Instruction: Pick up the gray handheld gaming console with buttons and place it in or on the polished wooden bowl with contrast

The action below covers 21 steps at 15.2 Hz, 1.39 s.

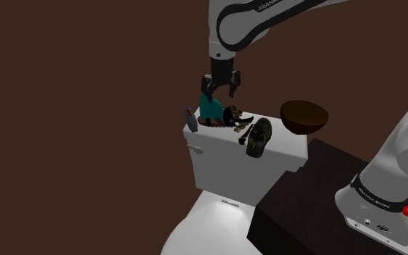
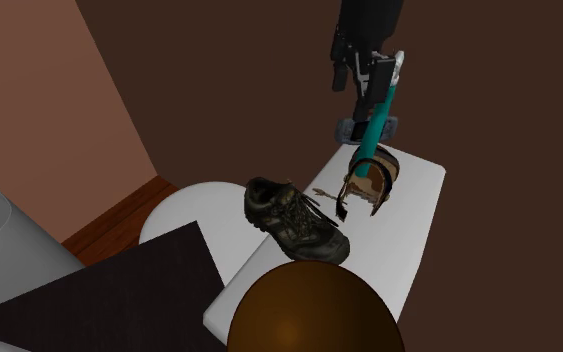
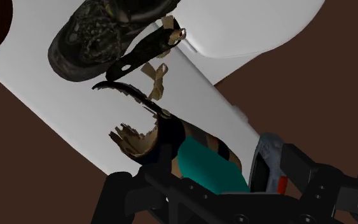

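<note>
Lettering (image 1: 266, 6) "FRANKA" on arm (image 1: 242, 27) above gray console (image 1: 190, 118)

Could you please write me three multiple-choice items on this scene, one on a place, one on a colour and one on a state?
1. The dark shoe lies between:
A) the sandal and the brown bowl
B) two cups
C) a towel and a wall

2. The tall thing under the gripper is:
A) red
B) teal
C) yellow

3. The grey console is:
A) in the bowl
B) on the floor
C) on the white tank lid

Answers:
1 A, the shoe sits mid-lid with the sandal on one side and the bowl on the other.
2 B, its body shows teal beside the console.
3 C, it rests at the lid's end, far from the bowl.
</note>
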Tool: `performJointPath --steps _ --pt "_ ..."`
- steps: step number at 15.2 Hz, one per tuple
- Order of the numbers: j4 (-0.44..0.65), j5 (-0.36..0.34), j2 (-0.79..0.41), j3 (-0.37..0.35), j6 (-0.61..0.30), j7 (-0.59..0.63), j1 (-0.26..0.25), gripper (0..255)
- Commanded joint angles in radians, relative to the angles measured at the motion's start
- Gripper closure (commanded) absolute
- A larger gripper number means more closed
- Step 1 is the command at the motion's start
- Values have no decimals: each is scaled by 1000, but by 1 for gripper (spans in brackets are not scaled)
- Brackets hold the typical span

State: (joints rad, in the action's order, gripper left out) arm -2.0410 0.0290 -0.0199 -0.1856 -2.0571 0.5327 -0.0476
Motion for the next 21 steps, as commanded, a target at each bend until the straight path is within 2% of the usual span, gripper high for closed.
performJointPath --steps 1,6,12,21 --pt "57 -21 -76 -7 -19 33 -8 0" --pt "237 -78 -272 -10 -37 110 -42 0" --pt "493 -132 -503 3 -13 177 -90 0" --pt "458 -141 -548 9 -92 183 -93 0"
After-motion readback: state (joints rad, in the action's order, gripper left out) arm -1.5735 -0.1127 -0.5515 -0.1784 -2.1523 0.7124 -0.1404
